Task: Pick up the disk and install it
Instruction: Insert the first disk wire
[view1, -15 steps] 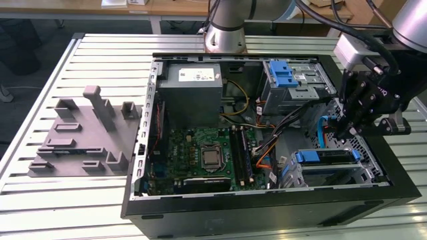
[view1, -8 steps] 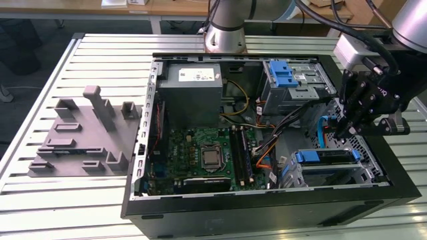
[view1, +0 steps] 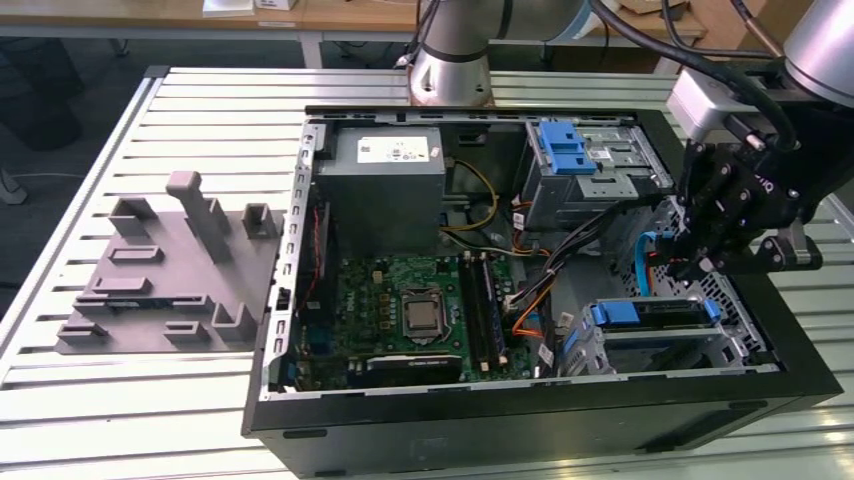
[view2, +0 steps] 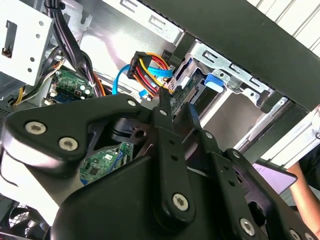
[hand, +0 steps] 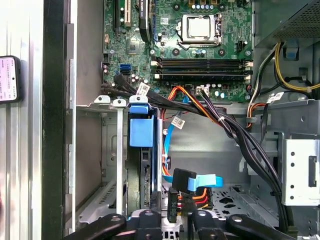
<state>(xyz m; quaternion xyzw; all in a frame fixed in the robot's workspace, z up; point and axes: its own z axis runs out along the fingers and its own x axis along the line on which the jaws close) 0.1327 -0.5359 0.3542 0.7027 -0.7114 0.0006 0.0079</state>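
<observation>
My claw (view1: 697, 262) hangs inside the open computer case (view1: 534, 420), near its right wall, above the disk (view1: 650, 313) seated in its bay; finger state unclear.

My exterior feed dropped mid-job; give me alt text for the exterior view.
The pincer hangs inside the open computer case near its right wall, above the blue-bracketed disk seated in the lower bay. A grey fixture sits on the table at left.

Matt black gripper (view1: 707, 262), ribbed metal table (view1: 80, 390), blue plastic latch (hand: 141, 131)
</observation>
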